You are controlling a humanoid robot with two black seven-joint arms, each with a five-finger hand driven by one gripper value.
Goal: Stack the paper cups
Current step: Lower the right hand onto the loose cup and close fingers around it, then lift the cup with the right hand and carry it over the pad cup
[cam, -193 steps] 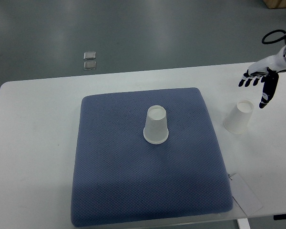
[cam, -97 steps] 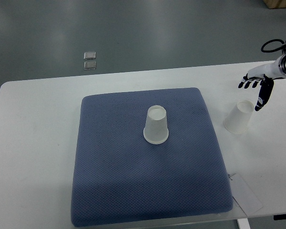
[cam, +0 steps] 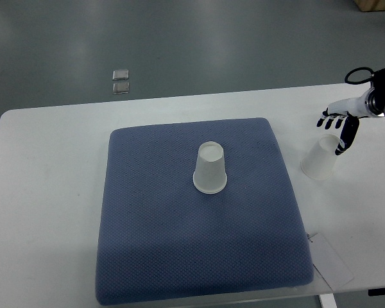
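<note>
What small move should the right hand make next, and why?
Probably lower a little further and close around the paper cup on the table. The right hand hovers open just beside that cup's top, holding nothing, and the other paper cup stands upside down on the blue mat, waiting.

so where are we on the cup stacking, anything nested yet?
Nothing stacked yet. One paper cup stands upside down on the blue mat; the second cup sits apart on the white table, right of the mat. In hand: the right hand hovers just over that second cup, fingers spread, holding nothing. Left: grasp it, carry it over, set it on the mat cup. Left arm isn't in view.
</note>
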